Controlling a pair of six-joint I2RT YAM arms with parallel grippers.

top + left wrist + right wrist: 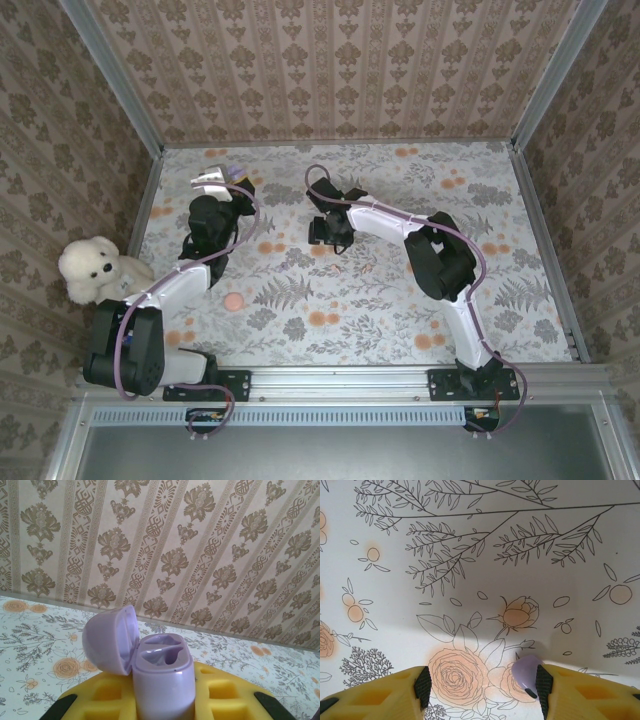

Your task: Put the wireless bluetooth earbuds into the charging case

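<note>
We start with the flowered table (400,320), and we place everything else from the charging case (162,680). It is held up off the cloth near the far left corner. The left arm (190,280) reaches out to it from the near edge. The right arm (440,260) bends in from the case's right and ends nearer the bases than the case does. A white plush dog (92,270) sits well apart from the case, against the left wall.

The left gripper (162,700) is clamped tight on the lower body of the case and holds it upright. The lid (107,640) is swung open to the side, and the two wells look empty to us.

The right gripper (482,685) hangs low over the cloth, to the right of the case and well apart from it. Its jaws stand about half apart and grip nothing. A small lilac earbud (526,672) lies right at one pad (542,685), while the other pad is clear of it.

We judge the step in hand to be picking up that earbud. To do it well, we should centre the jaws over the bud before closing, or the near pad may shove it away. We should close gently on its body and lift straight up. Only then should we carry it to the open wells, with the stem pointing down.
</note>
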